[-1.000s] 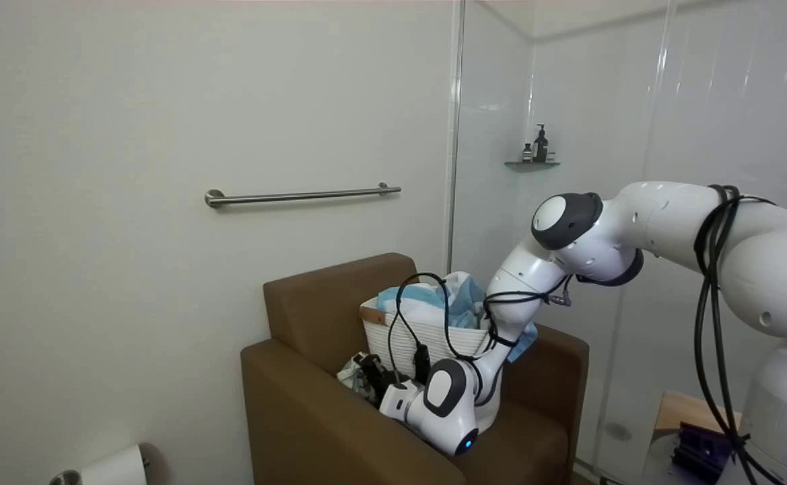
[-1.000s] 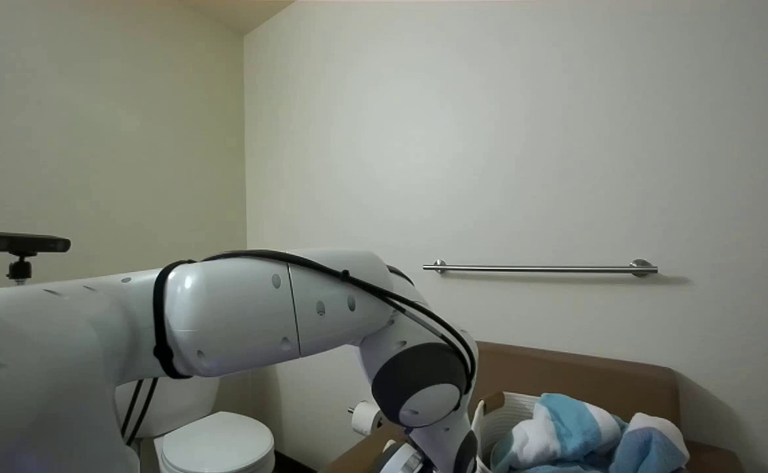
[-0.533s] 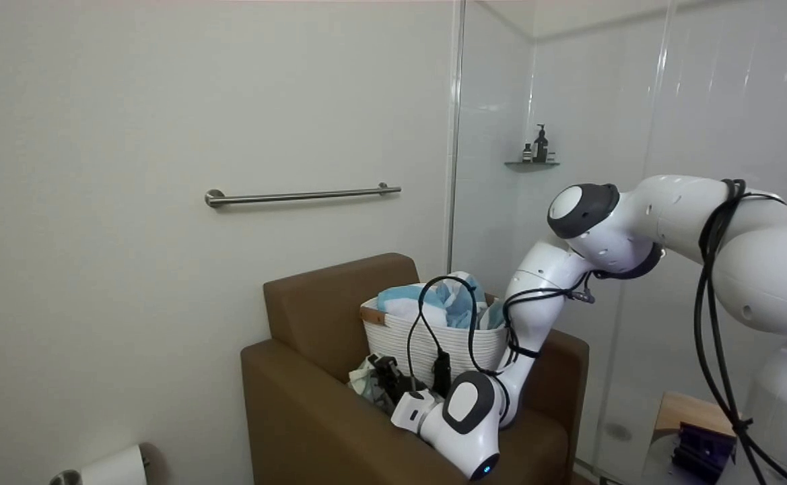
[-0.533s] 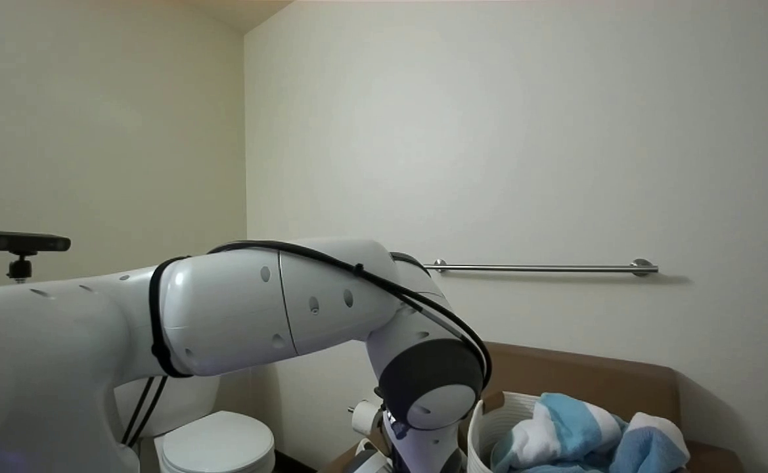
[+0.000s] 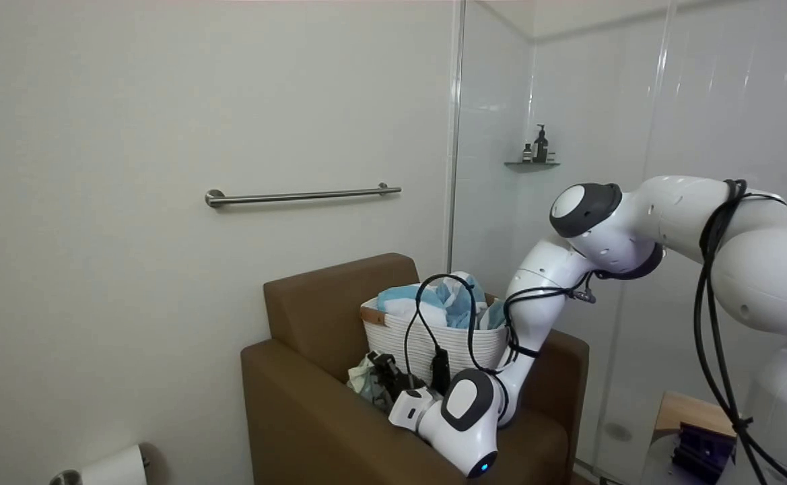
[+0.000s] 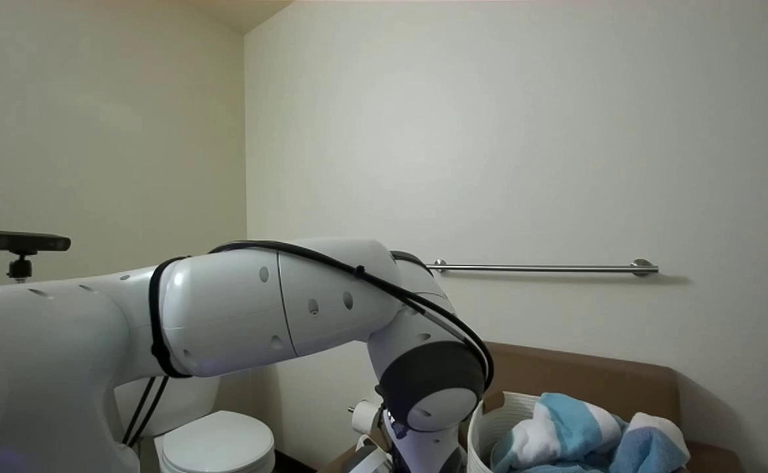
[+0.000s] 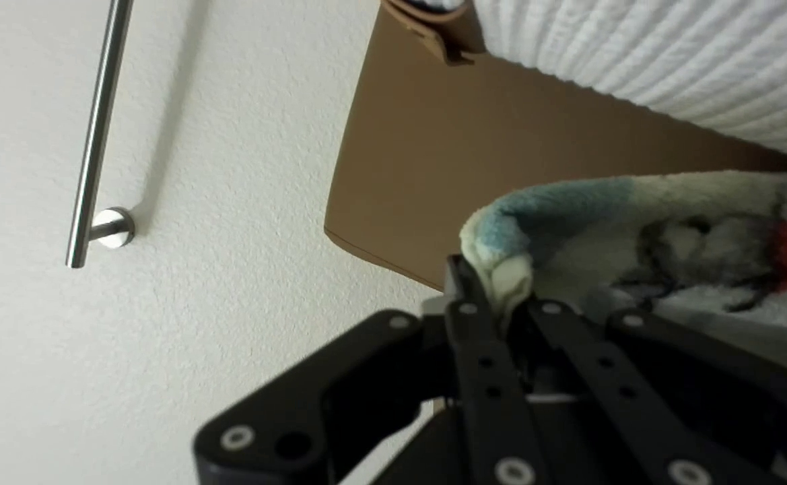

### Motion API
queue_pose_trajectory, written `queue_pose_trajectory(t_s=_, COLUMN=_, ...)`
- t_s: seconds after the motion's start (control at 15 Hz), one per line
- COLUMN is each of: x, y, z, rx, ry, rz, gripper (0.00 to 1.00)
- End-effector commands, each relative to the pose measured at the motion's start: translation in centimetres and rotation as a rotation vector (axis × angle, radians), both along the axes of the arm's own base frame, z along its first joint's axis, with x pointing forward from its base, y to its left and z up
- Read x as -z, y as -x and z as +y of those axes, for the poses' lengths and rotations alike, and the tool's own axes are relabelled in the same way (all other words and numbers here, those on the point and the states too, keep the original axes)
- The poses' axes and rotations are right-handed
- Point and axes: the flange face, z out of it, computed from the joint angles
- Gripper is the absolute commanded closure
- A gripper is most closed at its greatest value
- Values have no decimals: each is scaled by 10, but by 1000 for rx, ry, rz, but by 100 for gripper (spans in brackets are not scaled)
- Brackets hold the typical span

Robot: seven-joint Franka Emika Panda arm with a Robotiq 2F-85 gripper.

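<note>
Pale bathroom walls [image 5: 130, 101] stand behind a brown armchair [image 5: 285, 431], which carries everything that matters. Closest, in the wrist view, the pincer [image 7: 506, 304] is clamped on a soft printed cloth [image 7: 716, 236], yet only a narrow fold is caught; so thin a bite could let go if the rest proves heavy or snags. That cloth lies near the corner where one armrest [image 5: 359, 434] meets the chair's back [image 5: 336, 300], beside a white basket [image 5: 457, 342]; how much of it rests on the seat [image 5: 534, 438] is hidden. Pulling hard there might rub it along the basket and shift both. Since the end of the robot arm [image 5: 538, 316] seems to hang just over the armrest's inner edge, a low swing could bump it, though contact cannot be made out. Next comes the basket, heaped with blue and white towels [image 5: 457, 308] above its rim: a nudge from the arm could tip it toward the seat's front edge and spill them. Black cable [image 5: 472, 316] loops before it and might hook the brown handle [image 5: 372, 315]. Farther off, a towel bar [image 5: 305, 197] runs along the wall, a hazard only if the arm rises carelessly; well apart, bottles [image 5: 540, 148] stand on a corner shelf [image 5: 532, 164], unlikely to be disturbed.
</note>
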Motion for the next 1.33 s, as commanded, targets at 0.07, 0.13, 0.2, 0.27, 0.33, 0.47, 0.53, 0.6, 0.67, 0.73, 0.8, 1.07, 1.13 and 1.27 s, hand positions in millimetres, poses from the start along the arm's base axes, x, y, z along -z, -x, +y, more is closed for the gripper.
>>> queue_pose_trajectory(t_s=0.07, x=-78, y=11, z=20, rx=93, ry=142, rz=-58, gripper=90)
queue_pose_trajectory(t_s=0.13, x=-94, y=13, z=24, rx=140, ry=177, rz=-78, gripper=90)
queue_pose_trajectory(t_s=0.2, x=-109, y=16, z=28, rx=194, ry=206, rz=-102, gripper=90)
queue_pose_trajectory(t_s=0.27, x=-130, y=19, z=35, rx=246, ry=229, rz=-124, gripper=90)
queue_pose_trajectory(t_s=0.33, x=-150, y=25, z=42, rx=300, ry=250, rz=-145, gripper=90)
queue_pose_trajectory(t_s=0.47, x=-190, y=34, z=51, rx=415, ry=283, rz=-170, gripper=90)
queue_pose_trajectory(t_s=0.53, x=-211, y=38, z=53, rx=469, ry=303, rz=-177, gripper=90)
queue_pose_trajectory(t_s=0.6, x=-234, y=43, z=55, rx=531, ry=316, rz=-184, gripper=90)
queue_pose_trajectory(t_s=0.67, x=-256, y=47, z=53, rx=592, ry=326, rz=-190, gripper=90)
queue_pose_trajectory(t_s=0.73, x=-275, y=51, z=52, rx=652, ry=333, rz=-192, gripper=89)
queue_pose_trajectory(t_s=0.8, x=-290, y=53, z=47, rx=716, ry=337, rz=-196, gripper=90)
queue_pose_trajectory(t_s=1.07, x=-330, y=49, z=28, rx=905, ry=347, rz=-219, gripper=90)
queue_pose_trajectory(t_s=1.13, x=-335, y=48, z=25, rx=916, ry=329, rz=-260, gripper=90)
queue_pose_trajectory(t_s=1.27, x=-345, y=51, z=26, rx=893, ry=301, rz=-347, gripper=90)
